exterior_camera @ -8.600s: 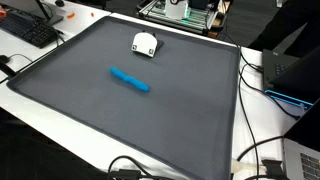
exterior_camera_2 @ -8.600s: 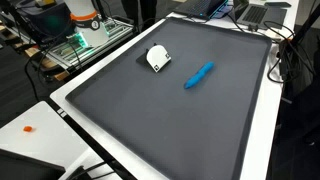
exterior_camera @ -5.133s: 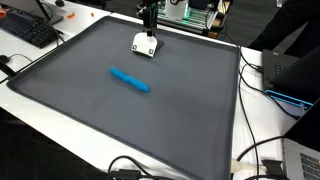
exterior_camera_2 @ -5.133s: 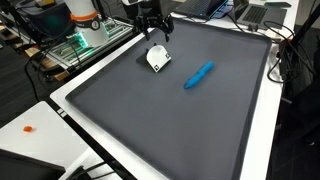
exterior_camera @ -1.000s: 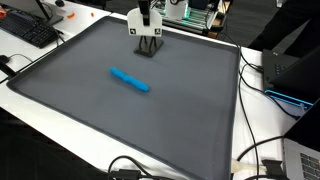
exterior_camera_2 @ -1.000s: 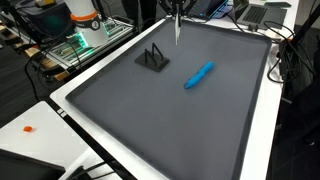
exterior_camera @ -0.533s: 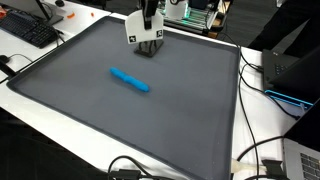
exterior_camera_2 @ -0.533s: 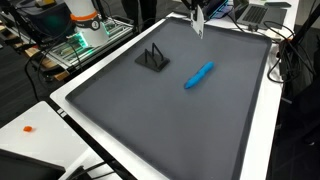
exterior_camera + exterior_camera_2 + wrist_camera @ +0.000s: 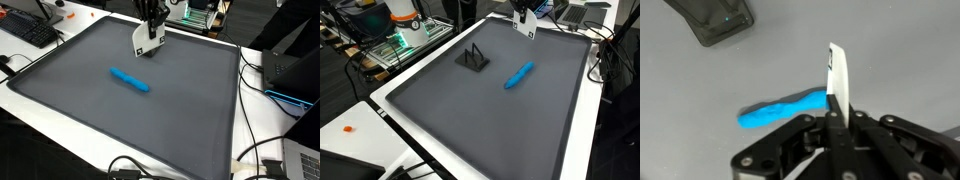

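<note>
White plate [image 9: 529,27], thin and flat, sits clenched between the fingers of the gripper [image 9: 524,14], which grasps it by its upper edge; the plate hangs below the claw over the far part of the dark grey mat [image 9: 490,110]. In an exterior view the plate [image 9: 147,41] faces the camera with a small black mark at each lower corner, tilted slightly, and the gripper [image 9: 153,27] above it is cut off by the frame edge, so the arm cannot be seen. Wrist view: plate [image 9: 839,78] appears edge-on as a narrow white blade rising from the gripper [image 9: 837,122], a dark mark on its side too small to read; the finger pads themselves are lost in the black housing. The plate is held well clear of the mat. Blue elongated object [image 9: 519,75] lies flat on the mat near its middle, well apart from the plate; in the wrist view the plate hides one end of it [image 9: 783,110]. Black wire stand [image 9: 472,58] rests on the mat, apart from both; the wrist view shows only a blurred dark corner of it [image 9: 712,20], cut by the frame. In the exterior view that shows the plate face-on, the stand can be made out. Beyond the mat: the white table [image 9: 60,125], a black keyboard [image 9: 30,30] partly cropped, and cables [image 9: 255,165] at the edge.
</note>
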`<move>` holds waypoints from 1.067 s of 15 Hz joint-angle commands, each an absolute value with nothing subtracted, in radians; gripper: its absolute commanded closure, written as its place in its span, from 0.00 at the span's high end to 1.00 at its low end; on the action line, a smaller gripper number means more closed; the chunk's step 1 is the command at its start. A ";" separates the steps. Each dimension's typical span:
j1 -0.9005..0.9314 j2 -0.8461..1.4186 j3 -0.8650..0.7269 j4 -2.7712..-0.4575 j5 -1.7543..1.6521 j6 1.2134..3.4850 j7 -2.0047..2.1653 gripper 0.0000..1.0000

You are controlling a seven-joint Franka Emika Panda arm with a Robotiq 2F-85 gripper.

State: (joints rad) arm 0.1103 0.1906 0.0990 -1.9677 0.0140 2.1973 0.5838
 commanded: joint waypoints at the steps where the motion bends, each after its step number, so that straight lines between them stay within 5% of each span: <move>1: 0.125 0.193 0.084 -1.963 0.018 2.194 0.578 0.04; 16: 0.129 0.384 0.081 -1.790 -0.015 2.181 0.273 0.01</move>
State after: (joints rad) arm 0.1166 0.3190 0.0968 -1.8595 0.0120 2.1976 0.3286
